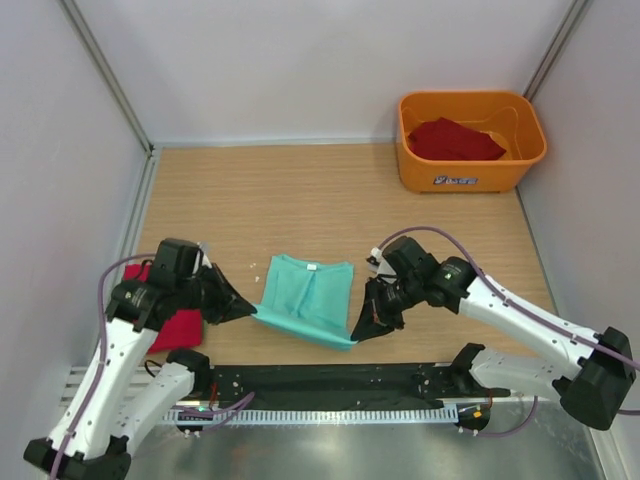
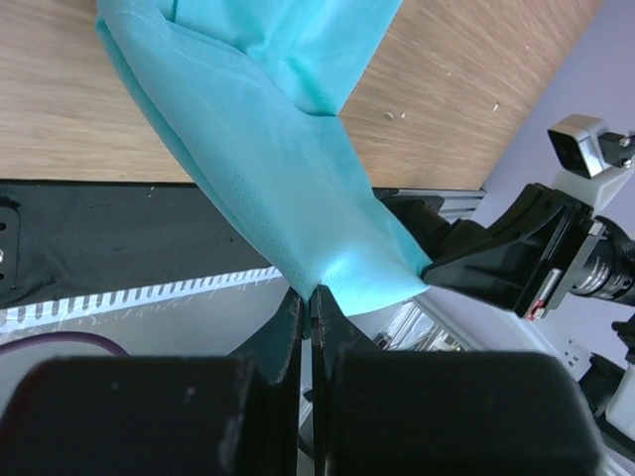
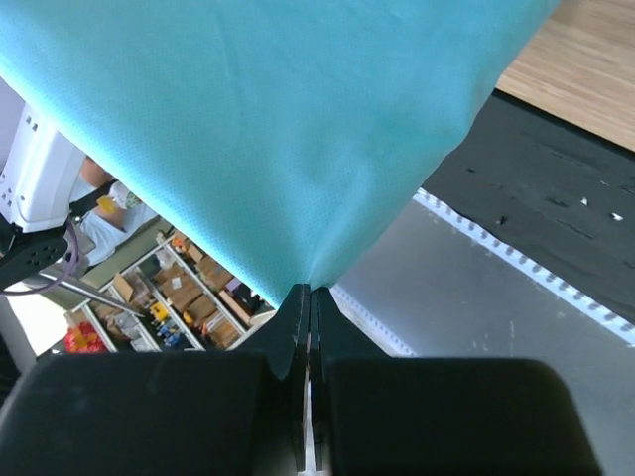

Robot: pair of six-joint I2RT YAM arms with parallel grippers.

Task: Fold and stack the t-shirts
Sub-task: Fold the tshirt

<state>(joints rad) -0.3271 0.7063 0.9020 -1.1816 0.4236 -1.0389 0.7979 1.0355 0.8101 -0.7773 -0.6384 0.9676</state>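
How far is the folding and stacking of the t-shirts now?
Seemingly done: one red t-shirt lies flat at the left, partly under the left arm. In hand: left gripper and right gripper each pinch a near corner of the mint-green t-shirt, mid-fold. Left: finish that fold, stack it, then fold the second red t-shirt lying in the orange tub.

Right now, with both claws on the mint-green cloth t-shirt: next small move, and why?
Probably sweep the left claw and right claw together toward the collar, folding the mint-green cloth t-shirt in half: each pinches a near corner, that edge lifted, collar end flat on the wooden table.
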